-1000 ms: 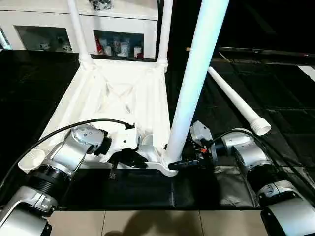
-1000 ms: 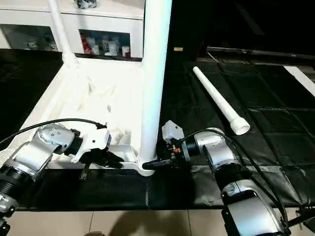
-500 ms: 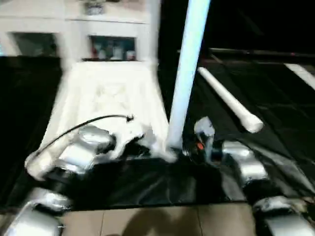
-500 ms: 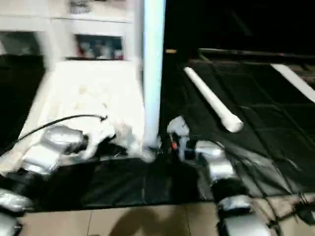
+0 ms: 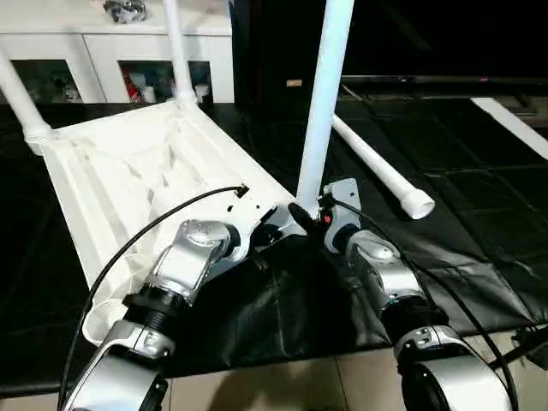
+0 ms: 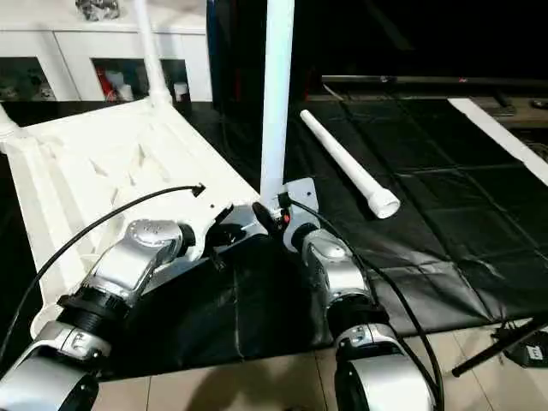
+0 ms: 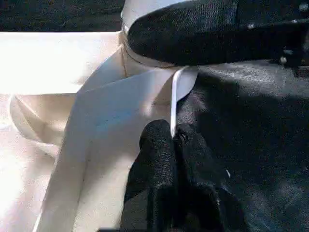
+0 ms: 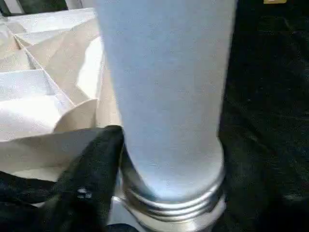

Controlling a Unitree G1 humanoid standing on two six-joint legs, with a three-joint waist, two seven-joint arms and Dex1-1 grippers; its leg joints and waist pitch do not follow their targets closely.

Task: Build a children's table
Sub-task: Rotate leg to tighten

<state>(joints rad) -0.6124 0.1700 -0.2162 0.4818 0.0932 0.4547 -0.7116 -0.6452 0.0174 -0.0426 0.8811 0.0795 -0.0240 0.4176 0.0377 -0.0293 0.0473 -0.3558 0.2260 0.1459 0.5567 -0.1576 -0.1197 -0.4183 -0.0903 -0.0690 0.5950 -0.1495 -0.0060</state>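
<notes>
I see the big white table top (image 5: 128,184) lying upside down on the black mat (image 5: 479,248), ribs facing up. I will use this top as my landmark.

Behind its far side stands a white cabinet (image 5: 103,60) with glass doors.

Three white legs stand up from the top's corners. The tall leg (image 5: 324,103) rises from the near corner closest to my grippers. Another leg (image 5: 178,51) stands at the far corner by the cabinet, and one more leg (image 5: 17,98) stands at the far corner on my left. A loose leg (image 5: 377,167) lies flat on the mat, off to the right of the top and apart from it.

My right gripper (image 5: 301,216) is at the bottom of the tall leg, with its fingers apart on either side of the round base. My right wrist view shows one black finger (image 8: 91,179) pressed against that base.

My left gripper (image 7: 173,145) is pinched tight on the thin edge of the top, just beside the same corner.
</notes>
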